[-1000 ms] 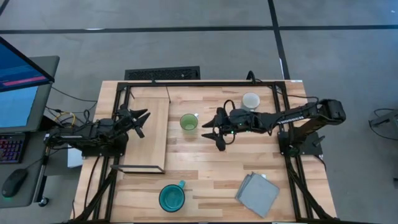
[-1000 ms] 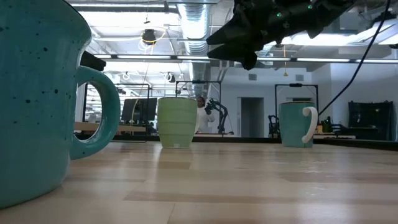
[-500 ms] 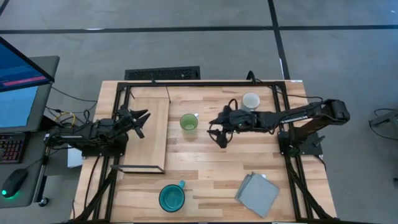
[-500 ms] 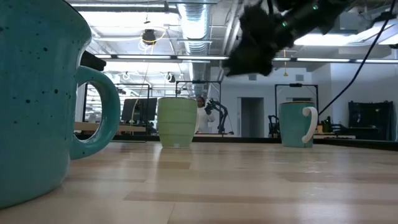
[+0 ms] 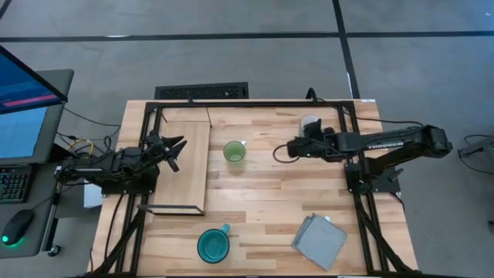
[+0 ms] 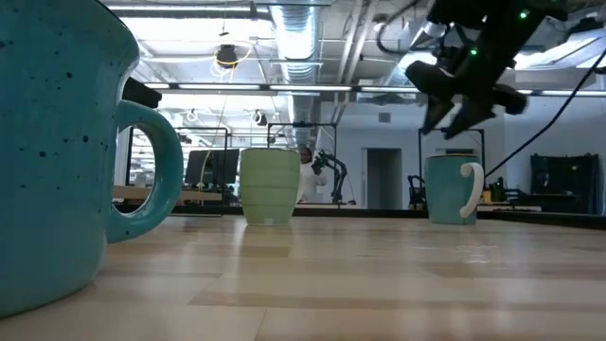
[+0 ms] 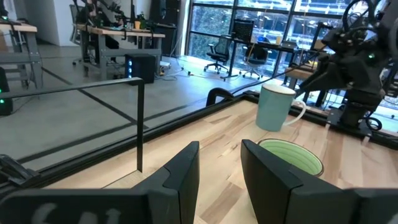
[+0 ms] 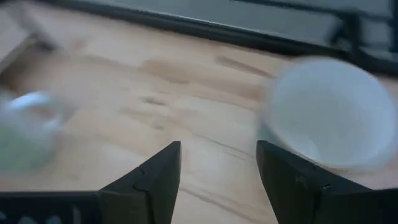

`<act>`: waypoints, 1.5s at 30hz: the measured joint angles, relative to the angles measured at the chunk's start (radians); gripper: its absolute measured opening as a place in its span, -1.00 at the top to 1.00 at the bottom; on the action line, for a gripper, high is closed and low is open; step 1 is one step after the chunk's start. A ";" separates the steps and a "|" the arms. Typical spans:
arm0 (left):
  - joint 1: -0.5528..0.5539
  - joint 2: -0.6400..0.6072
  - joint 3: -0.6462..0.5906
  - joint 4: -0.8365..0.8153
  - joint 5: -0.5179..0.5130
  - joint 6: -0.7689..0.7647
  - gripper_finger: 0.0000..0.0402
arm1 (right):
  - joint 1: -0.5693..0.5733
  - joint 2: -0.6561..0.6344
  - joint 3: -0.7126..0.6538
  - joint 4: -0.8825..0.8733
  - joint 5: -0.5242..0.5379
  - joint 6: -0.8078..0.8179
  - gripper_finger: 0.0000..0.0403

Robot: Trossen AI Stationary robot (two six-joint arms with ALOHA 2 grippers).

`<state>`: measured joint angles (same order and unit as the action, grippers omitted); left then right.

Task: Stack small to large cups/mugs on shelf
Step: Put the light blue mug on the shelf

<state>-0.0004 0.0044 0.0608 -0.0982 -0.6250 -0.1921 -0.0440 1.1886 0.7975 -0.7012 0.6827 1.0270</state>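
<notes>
Above the worktop's far right, I'm hovering my right gripper (image 5: 282, 150), fingers spread empty, centring them over the white mug (image 5: 311, 123) before descending.

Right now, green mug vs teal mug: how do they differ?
The green mug is smaller and narrower; the teal mug is wider. The green mug stands mid-table beside the shelf; the teal mug sits at the near edge, below the shelf's corner. The teal mug is speckled, the green mug ribbed. Both stand upright and empty on the tabletop, off the shelf, ungripped.
</notes>
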 joint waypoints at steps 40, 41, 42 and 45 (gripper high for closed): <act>0.000 0.000 0.000 0.000 0.001 0.002 0.46 | -0.048 0.004 0.000 -0.154 -0.158 0.196 -0.14; 0.000 0.000 0.000 0.000 0.001 0.002 0.46 | -0.048 0.001 0.000 -0.166 -0.158 0.196 -0.14; 0.000 0.000 0.000 0.000 0.001 0.003 0.46 | -0.048 0.000 0.000 -0.175 -0.156 0.201 -0.14; 0.000 0.000 0.000 0.000 0.001 0.004 0.46 | -0.053 0.002 0.000 -0.205 -0.153 0.220 -0.14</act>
<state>-0.0003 0.0048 0.0608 -0.0984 -0.6243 -0.1883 -0.0967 1.1902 0.7973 -0.9061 0.5293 1.2470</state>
